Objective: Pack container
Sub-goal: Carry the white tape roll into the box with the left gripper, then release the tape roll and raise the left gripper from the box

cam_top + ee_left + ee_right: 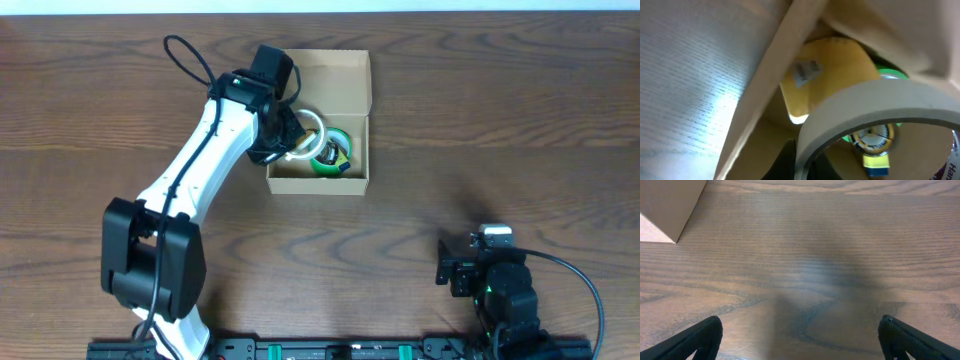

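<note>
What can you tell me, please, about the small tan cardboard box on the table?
The small tan cardboard box is plain and rectangular, standing upright on the dark wooden table toward its far side. Its hinged flap lid is swung open at the far edge. Inside are a green tape roll and a yellow pad; above them is a cream tape roll, which the left gripper, hovering above the box's left part, holds.
</note>
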`<act>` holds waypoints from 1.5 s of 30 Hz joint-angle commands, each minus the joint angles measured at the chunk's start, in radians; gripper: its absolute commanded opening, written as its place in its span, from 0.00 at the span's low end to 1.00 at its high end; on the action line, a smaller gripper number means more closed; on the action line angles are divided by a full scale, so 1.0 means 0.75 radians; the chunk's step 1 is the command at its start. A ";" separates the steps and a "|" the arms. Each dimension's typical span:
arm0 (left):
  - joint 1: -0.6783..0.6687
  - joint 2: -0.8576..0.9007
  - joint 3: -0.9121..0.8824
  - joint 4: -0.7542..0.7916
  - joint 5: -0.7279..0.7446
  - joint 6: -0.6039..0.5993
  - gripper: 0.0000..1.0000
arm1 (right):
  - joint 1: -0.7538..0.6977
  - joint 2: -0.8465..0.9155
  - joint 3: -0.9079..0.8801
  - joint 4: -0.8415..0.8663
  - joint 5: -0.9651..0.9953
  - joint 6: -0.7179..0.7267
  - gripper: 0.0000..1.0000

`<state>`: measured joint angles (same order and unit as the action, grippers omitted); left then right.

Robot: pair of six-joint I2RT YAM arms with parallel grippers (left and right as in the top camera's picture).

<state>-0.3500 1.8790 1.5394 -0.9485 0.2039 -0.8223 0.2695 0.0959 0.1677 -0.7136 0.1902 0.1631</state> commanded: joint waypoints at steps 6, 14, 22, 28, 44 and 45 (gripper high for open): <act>0.015 0.043 0.033 -0.032 0.030 -0.042 0.06 | -0.010 -0.007 -0.004 -0.001 -0.001 -0.020 0.99; 0.015 0.076 0.033 -0.071 0.041 -0.042 0.11 | -0.010 -0.007 -0.004 -0.001 0.000 -0.020 0.99; 0.015 0.084 0.033 -0.068 0.044 -0.042 0.29 | -0.010 -0.007 -0.004 -0.001 0.000 -0.020 0.99; 0.015 0.082 0.054 -0.050 0.032 -0.041 0.40 | -0.010 -0.007 -0.004 -0.001 0.000 -0.020 0.99; 0.013 -0.309 0.147 0.023 -0.241 0.051 0.95 | -0.010 -0.007 -0.004 -0.001 0.000 -0.020 0.99; 0.013 -0.374 0.147 0.023 -0.292 0.059 0.95 | -0.010 -0.007 -0.004 -0.001 -0.001 -0.020 0.99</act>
<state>-0.3439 1.6650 1.6276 -0.9306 0.0750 -0.8036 0.2695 0.0959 0.1677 -0.7136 0.1902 0.1631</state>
